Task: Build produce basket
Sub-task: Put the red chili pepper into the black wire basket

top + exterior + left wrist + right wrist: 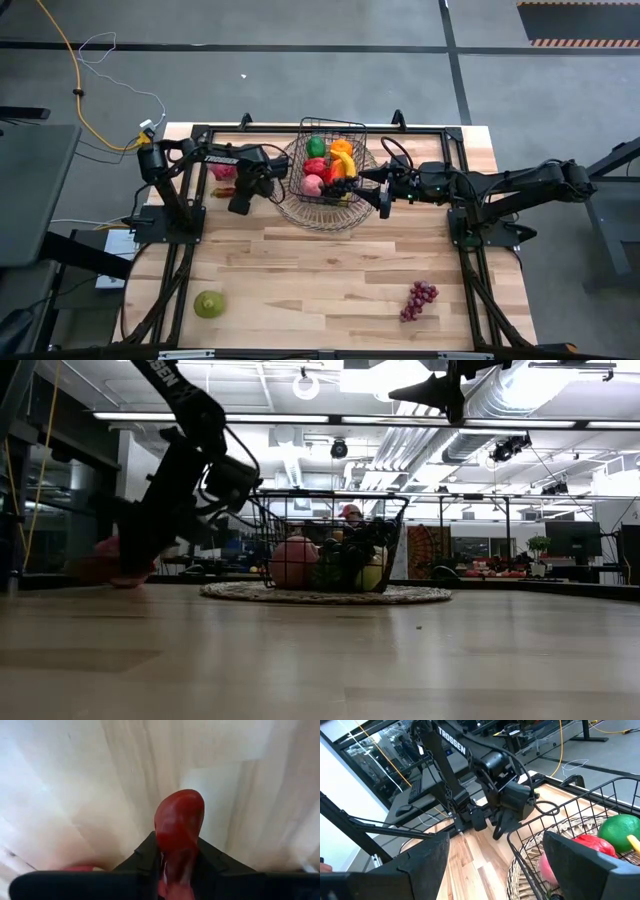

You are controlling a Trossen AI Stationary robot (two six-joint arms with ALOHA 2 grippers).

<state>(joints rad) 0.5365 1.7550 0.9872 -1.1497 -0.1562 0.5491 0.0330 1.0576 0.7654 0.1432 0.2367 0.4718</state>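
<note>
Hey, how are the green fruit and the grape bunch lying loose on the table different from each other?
The green fruit is one smooth rounded piece; the grape bunch is a cluster of many small purple-red balls. The green fruit lies on the left arm's side of the table, the grape bunch on the right arm's side. Both rest on bare wood, outside the basket, untouched.

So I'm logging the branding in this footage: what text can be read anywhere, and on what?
"TROSSEN": white letters on the left arm, right wrist view.
"SEN": the tail of that same word on the left arm, low view; the rest is cut off.
White marking on the left arm, high view: small, but reads "TROSSEN".
No other text is legible.
</note>
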